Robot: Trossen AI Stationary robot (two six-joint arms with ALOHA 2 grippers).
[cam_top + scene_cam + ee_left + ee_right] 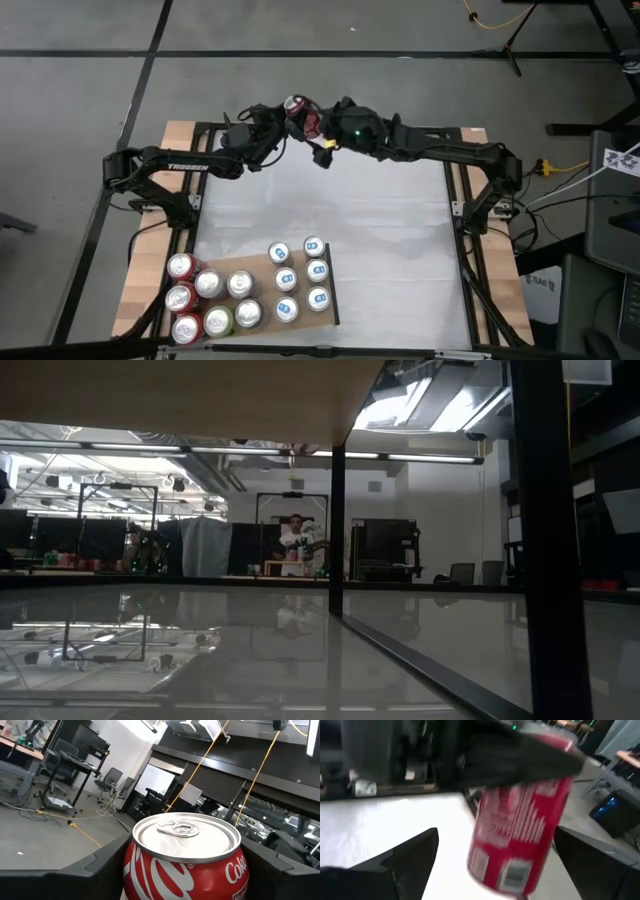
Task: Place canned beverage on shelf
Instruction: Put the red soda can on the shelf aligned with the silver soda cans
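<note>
Left gripper [285, 120] clamping red can [299, 113], right gripper [325, 150] spread, apparently beside it

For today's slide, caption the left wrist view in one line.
Left gripper holds an upright red Coca-Cola can, silver pull-tab lid facing the camera, workshop behind.

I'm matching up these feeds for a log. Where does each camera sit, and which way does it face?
High: overhead, facing down; both arms, the shelf.
Low: table height, facing level into the room; no arm shows.
Left wrist: on the left arm, the red cola can between the left hand fingers.
Right wrist: on the right arm, open right hand around that can.
Shared: the can, also seen from overhead.
</note>
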